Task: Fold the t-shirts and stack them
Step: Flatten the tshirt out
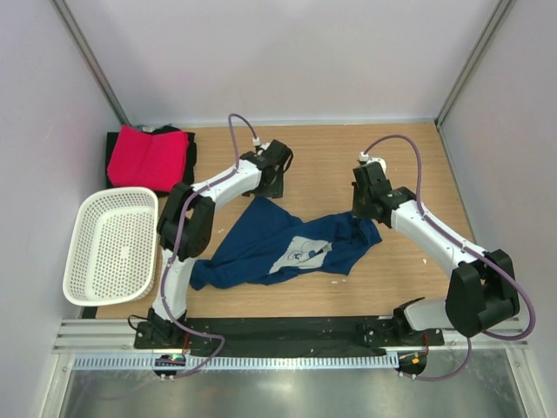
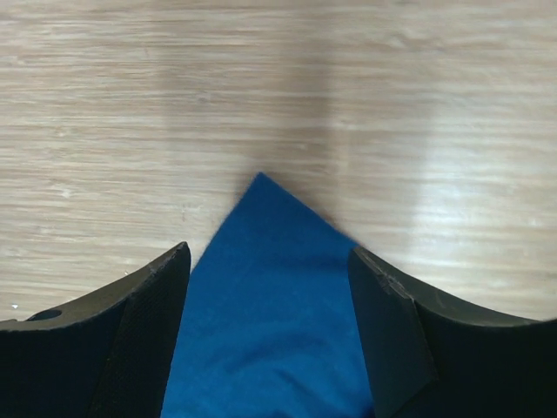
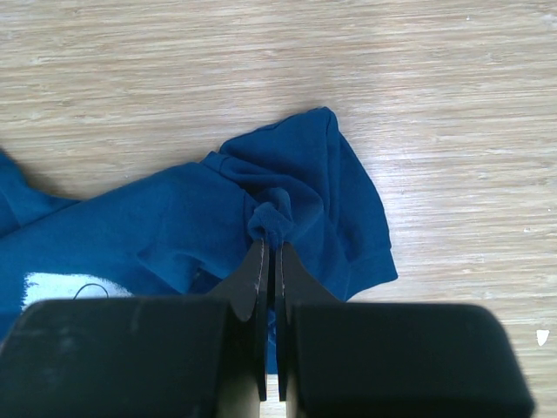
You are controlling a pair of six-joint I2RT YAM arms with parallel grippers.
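Pinching a bunched-up wad of the navy t-shirt (image 3: 174,218) with the right tool (image 3: 270,248), nearly closed and clamped on cloth near the sleeve end. Hanging the left tool (image 2: 270,261) wide apart over a pointed corner of the same shirt, straddling it with both fingers (image 2: 148,322), gripping nothing. Lying rumpled mid-table (image 1: 418,165), print side up, stretching between the two tools. Sitting at the far left corner: pink t-shirt (image 1: 148,157) folded on top of a black t-shirt (image 1: 189,148), close behind the basket (image 1: 87,209). Handling-wise, judging as light, floppy, no stiffness: sagging and bunching wherever lifted, probably dragging rather than gliding on the wood. Risking a slip on so thin a pinch if tugging hard. Rating hems, corners and shoulder seams as the best holds, one per tool, pulling apart to flatten before folding; rating the corner between the left fingers as a fair spot.
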